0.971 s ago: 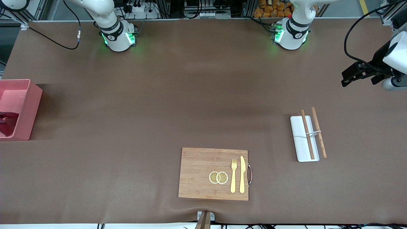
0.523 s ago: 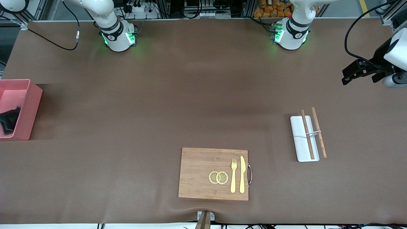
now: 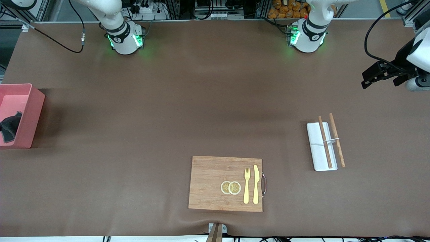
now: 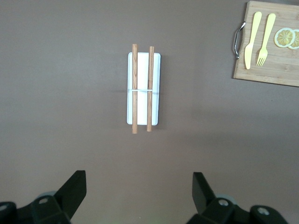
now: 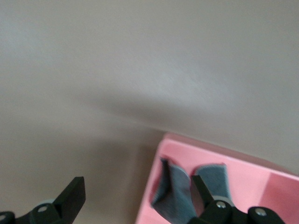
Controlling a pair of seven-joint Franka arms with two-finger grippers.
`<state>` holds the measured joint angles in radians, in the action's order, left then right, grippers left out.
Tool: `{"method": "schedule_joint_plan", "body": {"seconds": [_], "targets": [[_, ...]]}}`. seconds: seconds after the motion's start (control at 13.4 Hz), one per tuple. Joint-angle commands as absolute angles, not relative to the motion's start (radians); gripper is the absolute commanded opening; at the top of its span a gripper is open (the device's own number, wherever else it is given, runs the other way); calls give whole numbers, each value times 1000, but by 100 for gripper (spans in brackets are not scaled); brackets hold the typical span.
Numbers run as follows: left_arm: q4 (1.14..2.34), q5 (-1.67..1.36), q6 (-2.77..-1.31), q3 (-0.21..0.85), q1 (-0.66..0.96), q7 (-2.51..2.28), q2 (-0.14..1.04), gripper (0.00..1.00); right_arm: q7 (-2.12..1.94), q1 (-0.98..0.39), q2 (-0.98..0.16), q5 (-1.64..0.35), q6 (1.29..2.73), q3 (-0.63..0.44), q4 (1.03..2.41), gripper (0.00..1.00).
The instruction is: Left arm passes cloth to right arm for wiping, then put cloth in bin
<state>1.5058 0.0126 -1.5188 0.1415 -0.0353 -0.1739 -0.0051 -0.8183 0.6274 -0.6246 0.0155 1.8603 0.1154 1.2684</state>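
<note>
The cloth [image 3: 9,126] lies crumpled in the pink bin [image 3: 31,114] at the right arm's end of the table, dark grey side up. In the right wrist view the cloth [image 5: 174,192] rests against the bin's wall [image 5: 243,179]. My right gripper [image 5: 138,197] is open and empty above the bin's rim; it is out of the front view. My left gripper [image 3: 368,78] is open and empty in the air at the left arm's end of the table, and it also shows in the left wrist view [image 4: 138,189] with the tray and the board.
A white tray [image 3: 315,153] with two brown sticks [image 3: 325,143] lies near the left arm's end. A wooden board [image 3: 208,183] with lemon slices [image 3: 230,187], a yellow fork [image 3: 247,185] and a yellow knife [image 3: 256,184] lies near the front edge.
The cloth has dropped into the bin and turned from magenta to dark grey side up. The left gripper has shifted slightly toward the robots' bases.
</note>
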Motion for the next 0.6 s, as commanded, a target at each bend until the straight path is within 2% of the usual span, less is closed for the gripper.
{"method": "schedule_joint_plan", "body": {"seconds": [0.0,0.52], "targets": [[1528,-3,-1509,138,-40,-150,-37,100,-660,546,-592,12,1839,107,1295,100],[1529,-3,-1509,138,-41,-150,-38,100,-68,296,-517,9,1760,110,1328,100]]}}
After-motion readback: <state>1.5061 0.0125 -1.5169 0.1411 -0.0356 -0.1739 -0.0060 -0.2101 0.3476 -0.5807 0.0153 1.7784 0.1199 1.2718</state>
